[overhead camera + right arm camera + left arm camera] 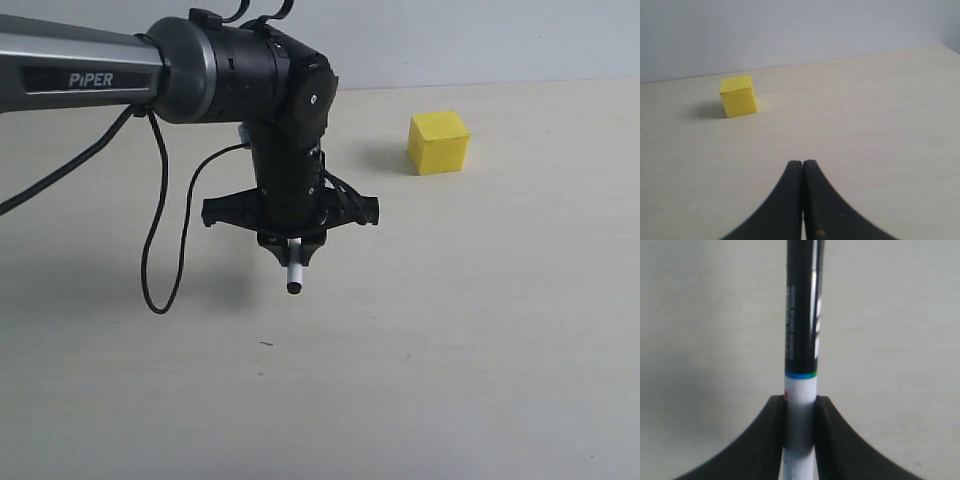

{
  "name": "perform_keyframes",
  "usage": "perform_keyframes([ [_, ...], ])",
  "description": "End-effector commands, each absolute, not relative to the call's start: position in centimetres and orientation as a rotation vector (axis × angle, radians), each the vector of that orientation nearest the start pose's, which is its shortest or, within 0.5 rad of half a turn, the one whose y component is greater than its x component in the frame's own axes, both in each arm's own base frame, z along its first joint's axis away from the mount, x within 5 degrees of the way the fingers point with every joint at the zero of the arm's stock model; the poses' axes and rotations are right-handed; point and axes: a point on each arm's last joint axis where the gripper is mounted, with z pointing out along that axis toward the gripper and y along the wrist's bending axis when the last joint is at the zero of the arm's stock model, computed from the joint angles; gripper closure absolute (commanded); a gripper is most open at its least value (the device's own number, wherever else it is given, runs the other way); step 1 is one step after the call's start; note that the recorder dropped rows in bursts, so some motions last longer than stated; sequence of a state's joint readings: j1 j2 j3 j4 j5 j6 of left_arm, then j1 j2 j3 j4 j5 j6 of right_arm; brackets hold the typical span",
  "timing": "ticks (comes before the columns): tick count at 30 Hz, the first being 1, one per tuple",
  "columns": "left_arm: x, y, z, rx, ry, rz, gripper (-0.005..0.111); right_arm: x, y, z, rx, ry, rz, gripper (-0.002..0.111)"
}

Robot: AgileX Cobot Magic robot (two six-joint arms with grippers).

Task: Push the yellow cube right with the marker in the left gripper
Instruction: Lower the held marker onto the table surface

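Left pincer (292,252) clamped on marker (295,276), tip apparently clear of bench (450,350). Yellow cube (438,142) sits well apart, rightward and farther back. Right pincer (802,195) together. Risk: off-centre contact spins cube; marker slips under load.

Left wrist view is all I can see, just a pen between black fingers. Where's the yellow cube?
Observer: The yellow cube sits on the table, to the right of the pen and farther back in the exterior view.
Operator: Is the pen touching it?
Observer: No, there's a clear gap between them.
Operator: What's my other arm doing?
Observer: The right arm's fingers are shut on nothing, pointing toward the cube.
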State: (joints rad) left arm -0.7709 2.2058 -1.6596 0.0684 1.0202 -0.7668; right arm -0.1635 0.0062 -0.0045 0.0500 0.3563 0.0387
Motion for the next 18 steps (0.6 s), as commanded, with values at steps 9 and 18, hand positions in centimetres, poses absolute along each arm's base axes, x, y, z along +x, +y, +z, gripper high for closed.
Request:
perform_keyframes([
  [9, 32.93, -30.27, 12.96, -0.011, 3.049, -0.084, 0.107, 5.28, -0.7, 18.14, 0.214, 1.823, -0.038, 0.108],
  [18, 33.15, -30.33, 12.98, -0.014, 3.037, -0.117, 0.107, 5.28, -0.7, 18.14, 0.214, 1.823, -0.038, 0.108],
])
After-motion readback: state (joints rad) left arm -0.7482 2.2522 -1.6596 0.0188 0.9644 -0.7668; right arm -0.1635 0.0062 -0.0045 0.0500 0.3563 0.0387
